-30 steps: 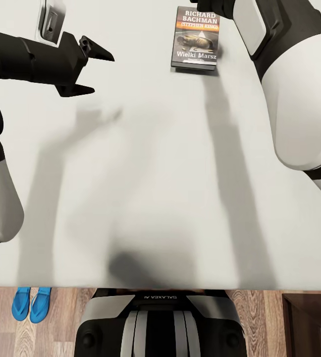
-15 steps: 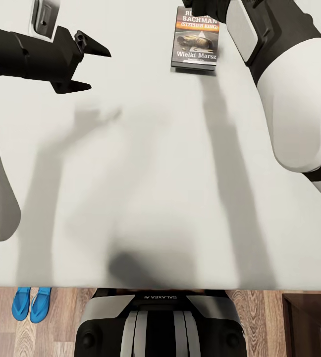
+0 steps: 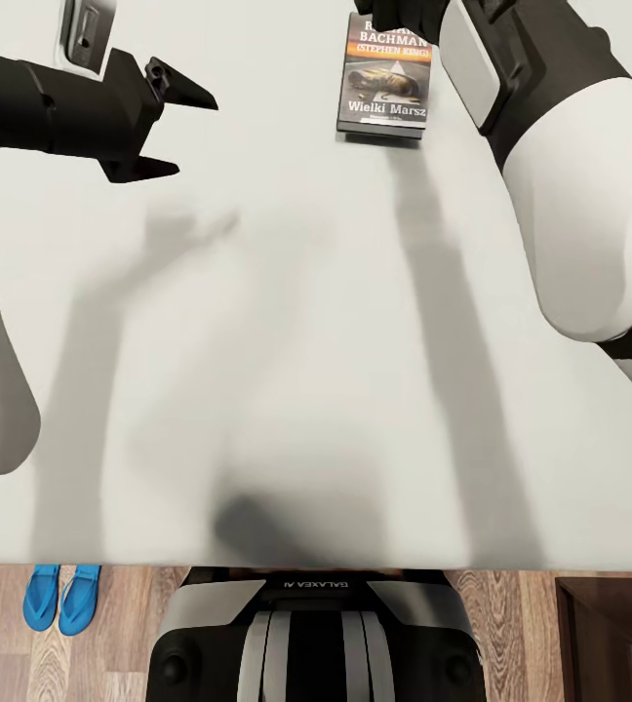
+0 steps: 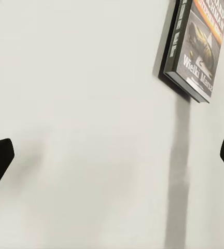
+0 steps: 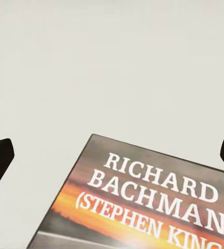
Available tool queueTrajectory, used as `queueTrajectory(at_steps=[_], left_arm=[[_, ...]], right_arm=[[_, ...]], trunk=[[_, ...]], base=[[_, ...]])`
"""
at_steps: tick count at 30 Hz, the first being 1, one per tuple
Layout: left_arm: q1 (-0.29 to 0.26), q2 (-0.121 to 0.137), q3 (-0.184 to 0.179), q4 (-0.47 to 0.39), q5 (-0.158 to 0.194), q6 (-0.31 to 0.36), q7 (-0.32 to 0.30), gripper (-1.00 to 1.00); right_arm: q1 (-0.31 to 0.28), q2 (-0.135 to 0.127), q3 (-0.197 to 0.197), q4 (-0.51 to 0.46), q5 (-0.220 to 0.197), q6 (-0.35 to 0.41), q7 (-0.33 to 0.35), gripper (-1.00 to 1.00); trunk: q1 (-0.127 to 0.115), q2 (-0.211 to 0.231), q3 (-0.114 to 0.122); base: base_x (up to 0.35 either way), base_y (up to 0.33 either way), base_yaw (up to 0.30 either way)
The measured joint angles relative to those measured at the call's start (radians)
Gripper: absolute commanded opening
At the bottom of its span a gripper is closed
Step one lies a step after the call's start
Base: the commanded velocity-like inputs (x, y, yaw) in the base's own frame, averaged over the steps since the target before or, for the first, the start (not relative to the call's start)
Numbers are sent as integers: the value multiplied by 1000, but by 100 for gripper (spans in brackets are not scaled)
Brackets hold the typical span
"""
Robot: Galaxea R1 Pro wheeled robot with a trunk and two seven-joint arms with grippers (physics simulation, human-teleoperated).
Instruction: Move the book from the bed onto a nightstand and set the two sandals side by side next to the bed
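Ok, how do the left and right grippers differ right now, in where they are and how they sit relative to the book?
The right gripper hangs directly over the book, covering its far edge in the head view; the left gripper is off to the side, over bare bed. The right wrist view shows the cover lettering close up; the left wrist view shows the book small and aslant. Both are open and hold nothing.

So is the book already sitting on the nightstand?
No, the book lies flat on the off-white bed, with the right arm reaching over its far end.
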Motion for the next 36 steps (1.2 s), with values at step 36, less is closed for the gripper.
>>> queueTrajectory(at_steps=[36], left_arm=[[4, 2, 1, -3, -1, 5, -23, 100]], right_arm=[[48, 0, -1, 53, 113, -38, 4, 100]], trunk=[[0, 0, 0]], base=[[0, 0, 0]])
